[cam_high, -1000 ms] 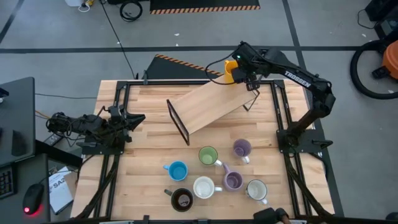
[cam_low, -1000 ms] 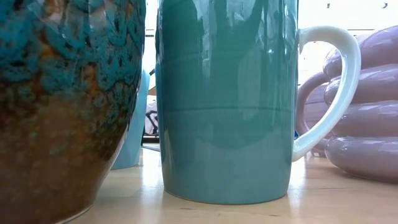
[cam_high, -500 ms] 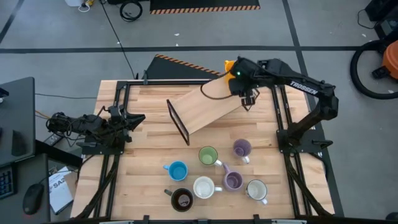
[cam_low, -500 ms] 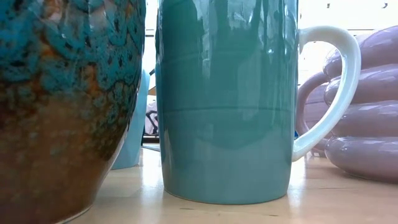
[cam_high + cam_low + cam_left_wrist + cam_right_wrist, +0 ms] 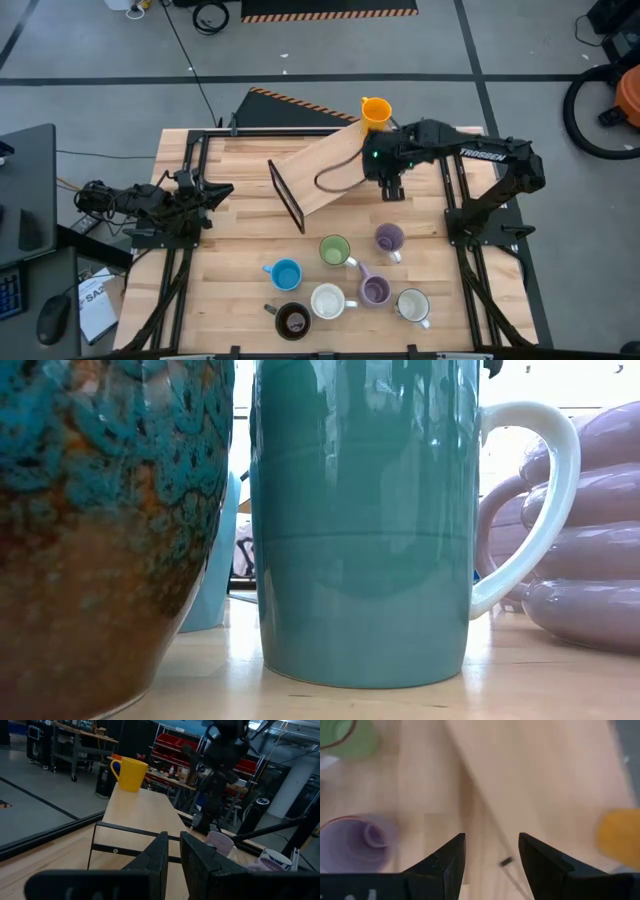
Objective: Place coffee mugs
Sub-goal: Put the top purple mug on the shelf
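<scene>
Orange mug (image 5: 375, 110) upright on far upper end of raised board (image 5: 335, 170). Right pincer (image 5: 388, 186) spread, empty, off board's near edge, between orange mug and purple mug (image 5: 389, 238). Next: descend squarely over purple mug, pinch rim firmly. Left pincer (image 5: 172, 854) pressed together, parked well left of board.

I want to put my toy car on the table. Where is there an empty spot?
Bare wood lies between the resting left gripper, the shelf board and the blue mug. The shelf is bare below the orange mug. Around the green mug, it's crowded.
</scene>
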`<control>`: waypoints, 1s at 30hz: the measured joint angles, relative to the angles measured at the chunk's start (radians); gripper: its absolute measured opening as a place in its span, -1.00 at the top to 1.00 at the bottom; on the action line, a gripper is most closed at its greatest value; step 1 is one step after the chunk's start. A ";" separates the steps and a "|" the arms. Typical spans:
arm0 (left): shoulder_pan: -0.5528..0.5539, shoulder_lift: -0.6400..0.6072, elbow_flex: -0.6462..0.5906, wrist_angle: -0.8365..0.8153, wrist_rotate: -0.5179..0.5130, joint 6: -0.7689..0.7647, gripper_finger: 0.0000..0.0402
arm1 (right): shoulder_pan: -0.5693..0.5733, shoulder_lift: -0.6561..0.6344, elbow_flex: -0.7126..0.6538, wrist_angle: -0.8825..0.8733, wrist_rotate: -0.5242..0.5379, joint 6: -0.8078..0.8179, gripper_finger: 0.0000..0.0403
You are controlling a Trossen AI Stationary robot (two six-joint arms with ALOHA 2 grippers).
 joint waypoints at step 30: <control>0.000 0.000 0.000 -0.014 0.000 -0.001 0.73 | 0.478 0.001 -0.244 0.136 0.062 0.712 0.08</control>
